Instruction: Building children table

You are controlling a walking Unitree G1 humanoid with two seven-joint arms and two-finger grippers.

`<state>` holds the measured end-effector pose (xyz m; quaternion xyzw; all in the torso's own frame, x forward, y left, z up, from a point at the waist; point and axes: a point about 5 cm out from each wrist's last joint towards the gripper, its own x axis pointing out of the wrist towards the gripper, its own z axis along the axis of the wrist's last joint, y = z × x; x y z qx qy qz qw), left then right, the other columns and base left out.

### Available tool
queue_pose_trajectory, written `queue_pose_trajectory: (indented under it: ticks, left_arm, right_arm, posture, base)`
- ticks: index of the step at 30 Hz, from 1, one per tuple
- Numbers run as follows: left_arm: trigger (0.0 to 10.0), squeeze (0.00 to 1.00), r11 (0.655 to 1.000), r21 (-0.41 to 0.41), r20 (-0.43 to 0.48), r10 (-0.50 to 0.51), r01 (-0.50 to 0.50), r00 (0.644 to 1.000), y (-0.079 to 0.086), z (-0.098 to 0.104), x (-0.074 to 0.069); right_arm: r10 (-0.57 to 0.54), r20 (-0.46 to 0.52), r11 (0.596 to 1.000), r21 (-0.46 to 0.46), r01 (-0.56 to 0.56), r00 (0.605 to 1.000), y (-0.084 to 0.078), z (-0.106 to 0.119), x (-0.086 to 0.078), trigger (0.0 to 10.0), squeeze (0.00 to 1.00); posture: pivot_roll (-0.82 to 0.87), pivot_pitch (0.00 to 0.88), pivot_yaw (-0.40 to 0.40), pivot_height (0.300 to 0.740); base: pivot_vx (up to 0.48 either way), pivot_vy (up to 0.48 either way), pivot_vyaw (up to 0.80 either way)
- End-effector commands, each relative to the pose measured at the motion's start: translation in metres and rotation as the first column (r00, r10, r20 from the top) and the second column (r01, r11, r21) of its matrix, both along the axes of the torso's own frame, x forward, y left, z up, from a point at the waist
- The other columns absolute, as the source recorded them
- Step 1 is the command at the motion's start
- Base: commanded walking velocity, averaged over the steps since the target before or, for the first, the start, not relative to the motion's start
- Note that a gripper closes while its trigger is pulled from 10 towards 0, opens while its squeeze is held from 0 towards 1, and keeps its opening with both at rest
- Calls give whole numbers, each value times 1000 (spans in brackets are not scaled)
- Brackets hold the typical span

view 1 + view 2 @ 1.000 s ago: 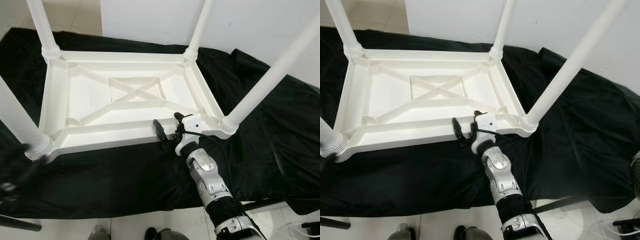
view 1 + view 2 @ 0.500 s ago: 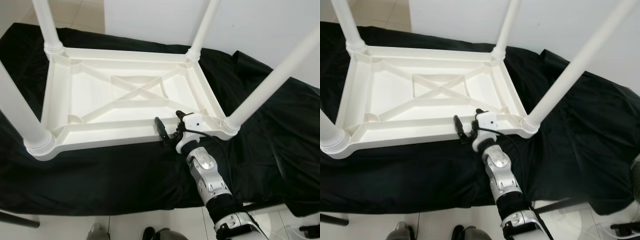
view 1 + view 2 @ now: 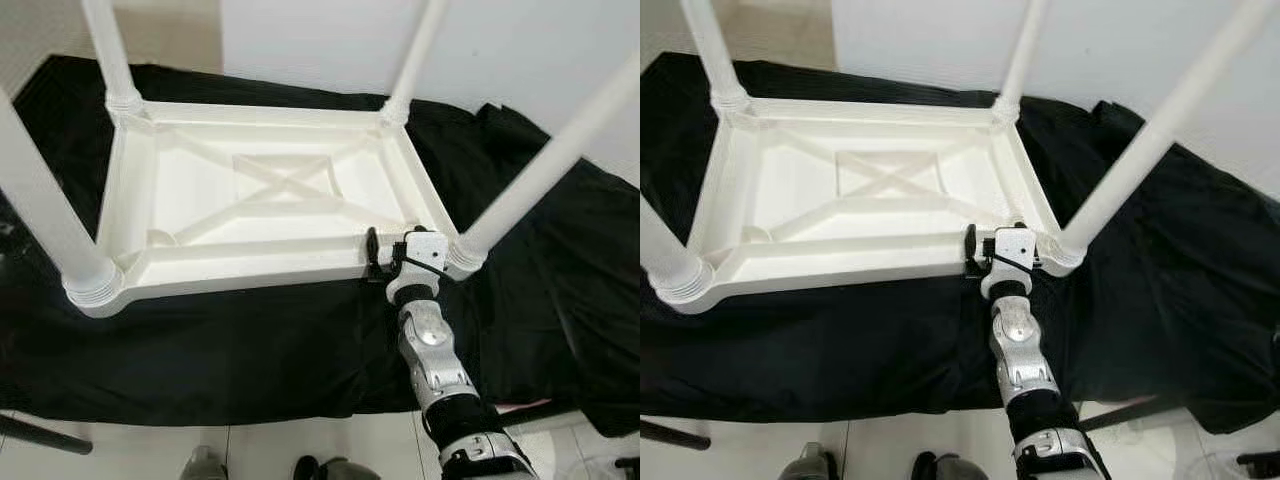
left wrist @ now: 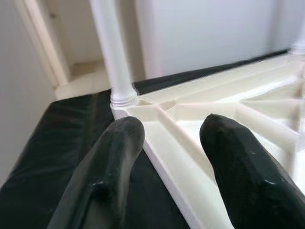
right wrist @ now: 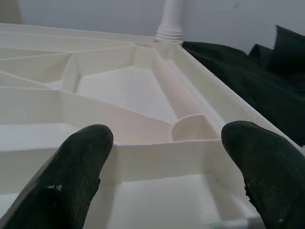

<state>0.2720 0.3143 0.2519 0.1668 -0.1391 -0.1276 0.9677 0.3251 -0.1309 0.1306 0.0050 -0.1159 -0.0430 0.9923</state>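
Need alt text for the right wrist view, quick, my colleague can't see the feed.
The right gripper has its two black fingers spread wide at the near rim of the upturned white table, looking into its ribbed underside. A white leg stands at the far corner, with black cloth beside the table.

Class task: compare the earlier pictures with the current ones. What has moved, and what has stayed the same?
The right hand slid along the near rim of the upturned white plastic table toward its near right corner leg, fingers open over the rim. The table stayed on the black cloth, all four legs fitted.
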Motion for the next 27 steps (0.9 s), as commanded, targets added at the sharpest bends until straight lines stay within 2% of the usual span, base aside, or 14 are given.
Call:
queue_pose_trajectory:
  ticks: [1, 3, 7, 9, 11, 12, 14, 15, 16, 18, 20, 22, 24, 27]
  left_arm:
    - [10000, 0, 997, -25, 12, 74, -73, 997, -2, -6, 13]
    - [10000, 0, 998, -41, 5, 53, -52, 999, -8, -10, 25]
    - [10000, 0, 998, -53, 0, 42, -42, 999, -11, -12, 30]
    - [10000, 0, 997, -74, -4, 5, -5, 1000, -20, -18, 39]
    - [10000, 0, 996, -84, -5, -13, 13, 1000, -24, -20, 42]
    - [10000, 0, 995, -91, -6, -45, 45, 999, -31, -22, 46]
    - [10000, 0, 995, -91, -6, -45, 45, 999, -31, -22, 46]
    - [10000, 0, 992, -101, -8, -77, 76, 997, -38, -24, 48]
    - [10000, 0, 992, -101, -8, -77, 76, 997, -38, -24, 48]
    - [10000, 0, 985, -110, -17, -138, 136, 990, -50, -30, 52]
    - [10000, 0, 981, -113, -17, -158, 155, 987, -55, -33, 52]
    - [10000, 0, 981, -113, -17, -158, 155, 987, -55, -33, 52]
    - [10000, 0, 972, -123, -26, -203, 199, 979, -67, -41, 51]
    - [10000, 0, 966, -131, -31, -229, 223, 973, -72, -45, 49]
  right_arm:
    - [-48, -101, 999, 19, 50, 994, -9, -23, -9, 10000, 0]
    - [-42, -92, 999, 28, 44, 995, -6, -23, -14, 10000, 0]
    - [-42, -89, 998, 33, 45, 995, -5, -23, -16, 10000, 0]
    - [-35, -80, 998, 51, 39, 996, -1, -22, -20, 10000, 0]
    - [-25, -74, 998, 60, 30, 997, 1, -21, -21, 10000, 0]
    - [-21, -67, 996, 91, 27, 998, 2, -19, -25, 10000, 0]
    - [-21, -67, 996, 91, 27, 998, 2, -19, -25, 10000, 0]
    - [-13, -57, 991, 133, 20, 998, 3, -17, -28, 10000, 0]
    - [-13, -57, 991, 133, 20, 998, 3, -17, -28, 10000, 0]
    - [-16, -57, 973, 230, 29, 998, 0, -16, -35, 10000, 0]
    - [-21, -51, 967, 251, 33, 998, -3, -15, -37, 10000, 0]
    - [-21, -51, 967, 251, 33, 998, -3, -15, -37, 10000, 0]
    - [-41, -21, 969, 243, 45, 999, -7, -8, -36, 10000, 0]
    - [-68, -14, 972, 225, 70, 998, -9, -5, -36, 10000, 0]
  posture:
    - [124, 150, -77, 740]
    - [107, 150, -74, 740]
    - [102, 150, -74, 740]
    - [76, 151, -71, 740]
    - [71, 151, -70, 740]
    - [60, 154, -69, 740]
    - [60, 154, -69, 740]
    - [51, 156, -70, 740]
    - [51, 156, -70, 740]
    - [37, 160, -72, 740]
    - [32, 160, -73, 740]
    - [32, 160, -73, 740]
    - [20, 156, -77, 740]
    - [18, 154, -78, 740]
  base:
    - [0, 0, 0]
    - [0, 0, 0]
    - [0, 0, 0]
    - [0, 0, 0]
    - [0, 0, 0]
    - [0, 0, 0]
    - [0, 0, 0]
    - [0, 0, 0]
    - [0, 0, 0]
    - [0, 0, 0]
    - [0, 0, 0]
    - [0, 0, 0]
    - [0, 0, 0]
    - [0, 0, 0]
